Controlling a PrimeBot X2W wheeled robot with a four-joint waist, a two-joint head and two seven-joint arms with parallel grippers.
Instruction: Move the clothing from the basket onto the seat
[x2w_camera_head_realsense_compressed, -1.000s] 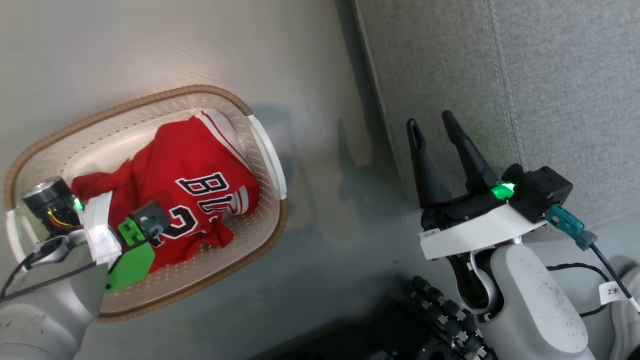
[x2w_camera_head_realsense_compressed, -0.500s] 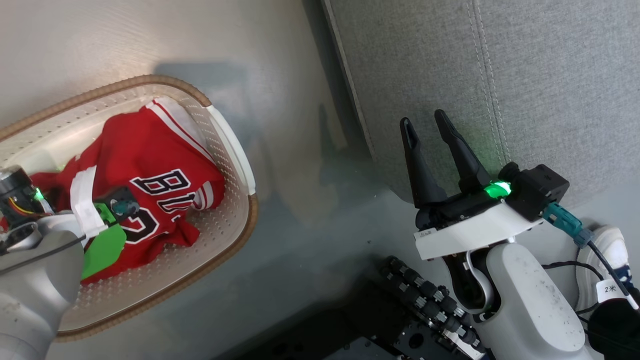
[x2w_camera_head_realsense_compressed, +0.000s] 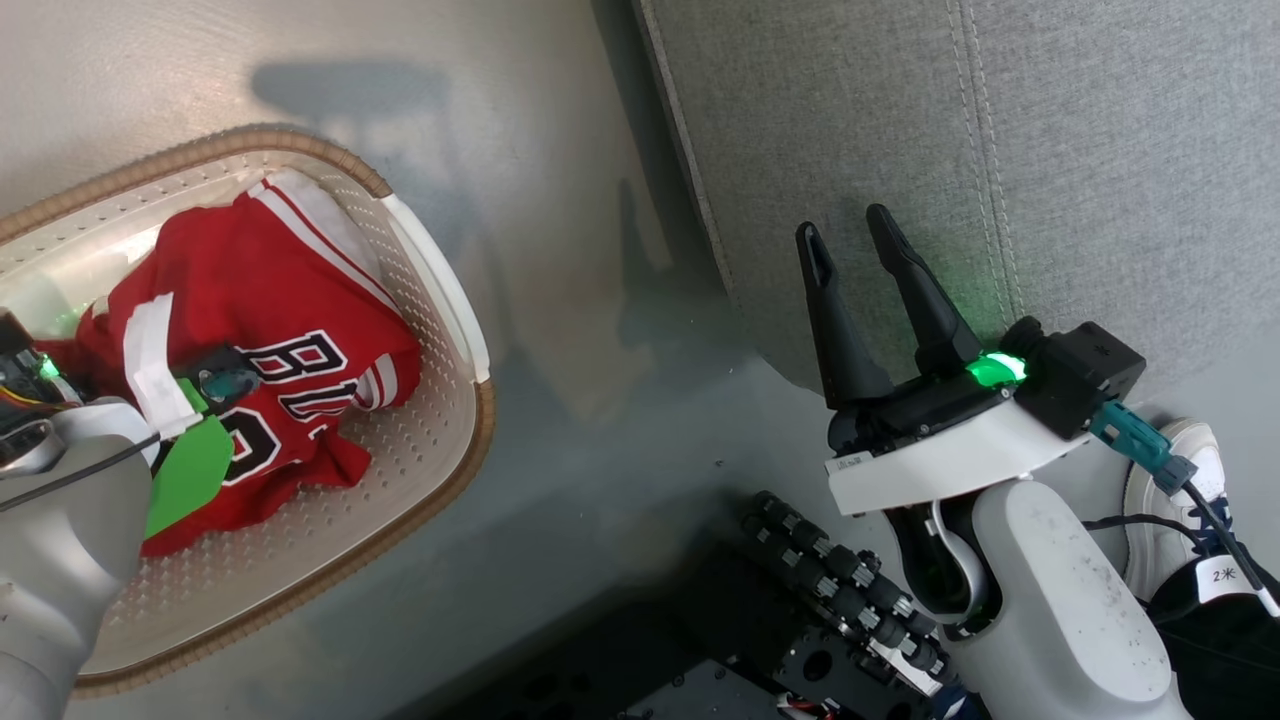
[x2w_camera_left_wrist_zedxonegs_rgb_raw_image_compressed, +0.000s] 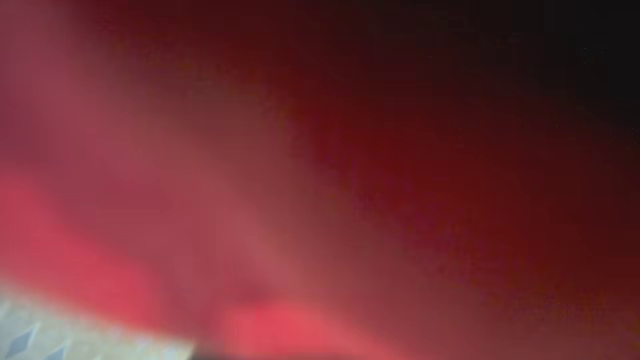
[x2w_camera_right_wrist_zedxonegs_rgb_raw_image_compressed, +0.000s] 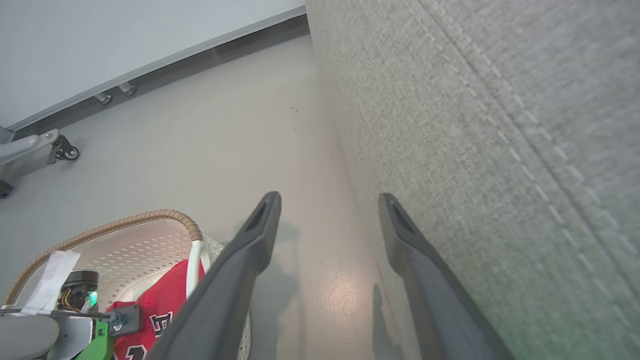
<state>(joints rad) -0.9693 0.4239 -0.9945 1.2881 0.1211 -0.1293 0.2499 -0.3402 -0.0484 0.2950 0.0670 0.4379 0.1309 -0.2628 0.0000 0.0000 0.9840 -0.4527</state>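
The clothing (x2w_camera_head_realsense_compressed: 270, 290) sits in the basket (x2w_camera_head_realsense_compressed: 436, 268), none on the seat (x2w_camera_head_realsense_compressed: 1100, 150) yet; my left gripper (x2w_camera_head_realsense_compressed: 205, 395) is down in it, whether clamped I cannot tell, my right gripper (x2w_camera_head_realsense_compressed: 848, 228) apart and empty.

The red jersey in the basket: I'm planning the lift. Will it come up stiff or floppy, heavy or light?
Probably floppy: the jersey lies crumpled in soft folds, so it should drape and trail. Likely light, being thin cloth. A hanging hem might drag on the basket rim.
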